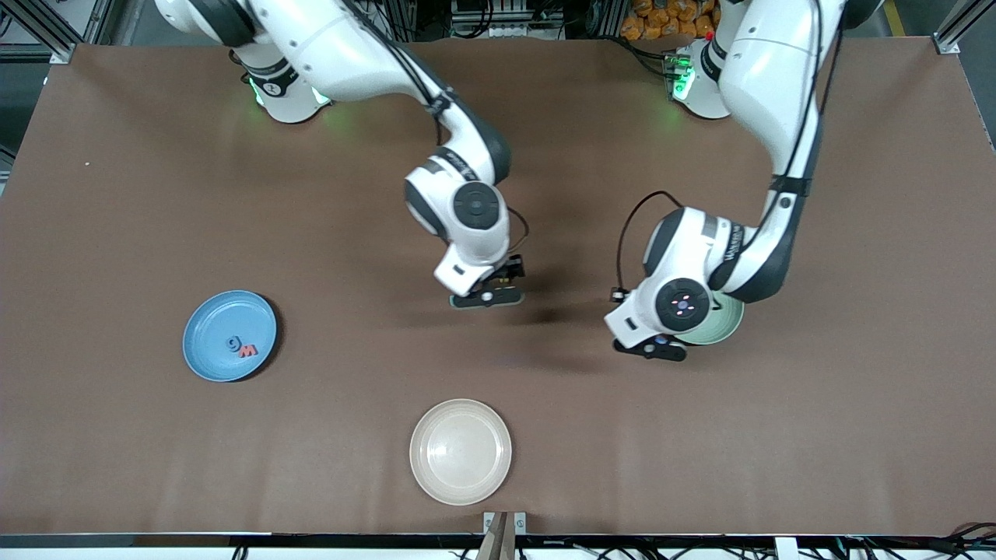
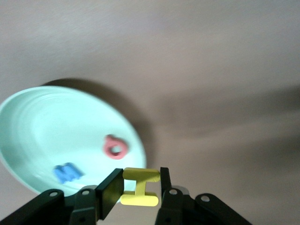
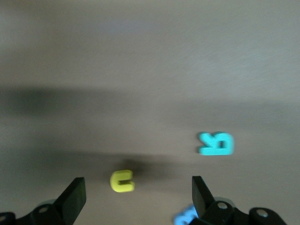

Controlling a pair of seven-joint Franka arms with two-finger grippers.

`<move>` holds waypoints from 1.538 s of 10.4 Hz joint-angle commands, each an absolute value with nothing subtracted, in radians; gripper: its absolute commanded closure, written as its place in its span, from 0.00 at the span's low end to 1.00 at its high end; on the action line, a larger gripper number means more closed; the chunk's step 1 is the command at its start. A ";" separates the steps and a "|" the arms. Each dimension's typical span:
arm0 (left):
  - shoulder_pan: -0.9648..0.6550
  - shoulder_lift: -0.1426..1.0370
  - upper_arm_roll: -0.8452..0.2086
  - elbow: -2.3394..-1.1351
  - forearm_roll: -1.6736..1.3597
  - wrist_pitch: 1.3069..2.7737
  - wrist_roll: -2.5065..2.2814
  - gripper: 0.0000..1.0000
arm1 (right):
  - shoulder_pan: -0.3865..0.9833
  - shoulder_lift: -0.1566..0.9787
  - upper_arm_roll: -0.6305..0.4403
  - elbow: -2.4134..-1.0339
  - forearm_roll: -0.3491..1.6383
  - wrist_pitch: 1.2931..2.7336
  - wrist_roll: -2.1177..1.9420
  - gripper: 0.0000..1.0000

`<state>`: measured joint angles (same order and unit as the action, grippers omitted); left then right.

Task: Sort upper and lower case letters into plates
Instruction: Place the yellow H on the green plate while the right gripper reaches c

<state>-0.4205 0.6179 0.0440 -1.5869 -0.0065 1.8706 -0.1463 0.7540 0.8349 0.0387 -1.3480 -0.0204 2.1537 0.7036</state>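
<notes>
My left gripper (image 2: pixel 138 180) is shut on a yellow letter (image 2: pixel 139 186) shaped like a barred I, held over the rim of the mint green plate (image 2: pixel 47 131). A salmon-red letter (image 2: pixel 114 146) and a blue letter (image 2: pixel 67 172) lie in that plate. My right gripper (image 3: pixel 137 187) hangs open over the middle of the table above a yellow letter (image 3: pixel 122 181); a teal letter (image 3: pixel 216 144) and a blue letter (image 3: pixel 185 216) lie close by. The blue plate (image 1: pixel 210 327) holds a blue letter (image 1: pixel 233 343) and a red letter (image 1: pixel 247 351).
A cream-white plate (image 1: pixel 461 451) sits near the table's front edge, nearer the front camera than the right gripper (image 1: pixel 486 298). The left hand (image 1: pixel 652 348) covers most of the mint green plate (image 1: pixel 720 325) in the front view.
</notes>
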 commanded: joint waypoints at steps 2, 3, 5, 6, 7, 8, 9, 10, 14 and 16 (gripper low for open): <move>-0.370 0.499 0.032 -1.833 0.026 2.017 -0.067 0.83 | 0.782 0.920 0.032 -1.266 -0.021 2.158 0.735 0.00; -0.368 0.500 0.032 -1.836 0.026 2.019 -0.067 0.76 | 0.784 0.925 0.032 -1.269 -0.023 2.183 0.729 0.00; -0.362 0.500 0.031 -1.835 0.025 2.022 -0.067 0.00 | 0.782 0.934 0.032 -1.272 -0.023 2.198 0.727 0.00; -0.361 0.500 0.031 -1.833 0.025 2.020 -0.067 0.00 | 0.781 0.931 0.032 -1.273 -0.018 2.198 0.727 0.00; -0.362 0.500 0.031 -1.830 0.025 2.020 -0.075 0.00 | 0.782 0.925 0.032 -1.282 -0.020 2.198 0.727 0.00; -0.371 0.502 0.031 -1.822 0.014 2.022 -0.087 0.00 | 0.782 0.922 0.032 -1.298 -0.020 2.198 0.726 0.00; -0.377 0.503 0.031 -1.810 0.005 2.022 -0.094 0.00 | 0.784 0.902 0.032 -1.327 -0.020 2.204 0.724 0.00; -0.377 0.505 0.029 -1.804 0.006 2.020 -0.113 0.00 | 0.793 0.885 0.034 -1.357 -0.021 2.216 0.724 0.00; -0.382 0.506 0.015 -1.790 0.002 2.020 -0.170 0.00 | 0.801 0.854 0.037 -1.417 -0.020 2.278 0.724 0.00; -0.402 0.531 0.005 -1.747 0.002 2.020 -0.262 0.00 | 0.796 0.825 0.049 -1.454 -0.021 2.283 0.715 0.00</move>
